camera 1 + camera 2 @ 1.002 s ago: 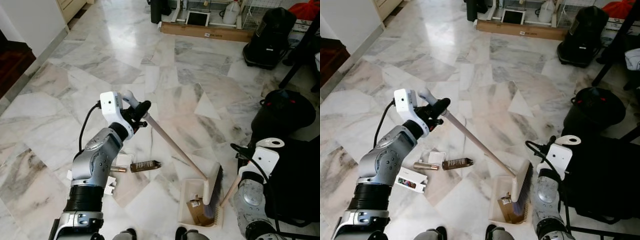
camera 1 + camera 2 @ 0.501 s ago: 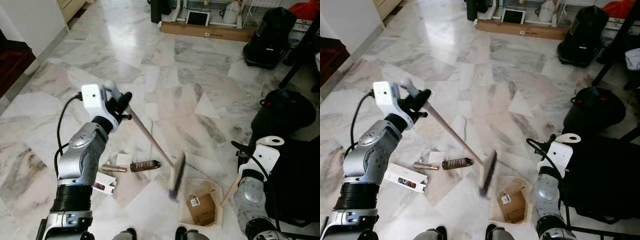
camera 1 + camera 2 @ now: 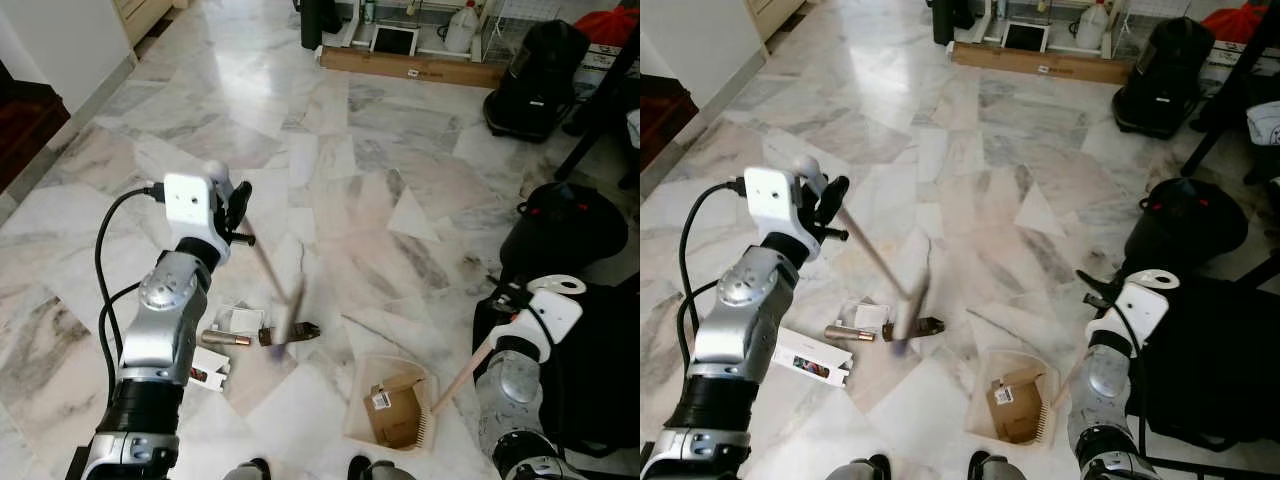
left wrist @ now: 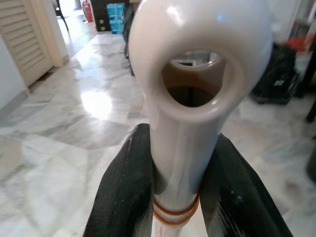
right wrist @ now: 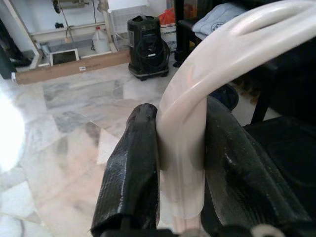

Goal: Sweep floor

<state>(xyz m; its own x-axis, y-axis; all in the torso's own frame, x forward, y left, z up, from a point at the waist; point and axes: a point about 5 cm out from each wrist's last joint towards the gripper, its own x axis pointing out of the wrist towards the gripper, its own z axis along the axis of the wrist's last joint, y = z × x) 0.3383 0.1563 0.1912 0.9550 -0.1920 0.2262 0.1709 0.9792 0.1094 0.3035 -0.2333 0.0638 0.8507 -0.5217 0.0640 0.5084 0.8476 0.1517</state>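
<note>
Floor (image 3: 400,170): polished marble slabs, white with grey and brown veins, glossy with window glare.
Left gripper (image 4: 180,192): raised at the robot's left; its two black, matte fingers (image 4: 123,197) are clamped on either side of the broom handle just below its top.
Broom (image 3: 262,265): thin pale stick with a smooth white plastic cap pierced by a round hanging hole; it slants down from the gripper to a motion-blurred brush head (image 3: 290,320) at the floor, just over the brown bottle.
Right gripper (image 5: 180,163): low at the robot's right; black, slightly textured fingers (image 5: 131,168) pinch the dustpan's curved cream plastic grip.
Dustpan (image 3: 390,410): cream, shallow tray with a comb-toothed edge and a long pale handle rising to the right gripper; it lies flat on the floor before the robot's feet.
In dustpan: a crumpled brown cardboard piece (image 3: 392,412) with a white label.
Litter, left of dustpan: a dark brown bottle (image 3: 305,330) on its side, a slim coppery tube (image 3: 228,340), a flat white square packet (image 3: 240,319), and a white oblong box (image 3: 205,368) near the left arm.
Surroundings: black rounded bag (image 3: 565,225) to the right, long brown cardboard box (image 3: 415,65) at the far side.
</note>
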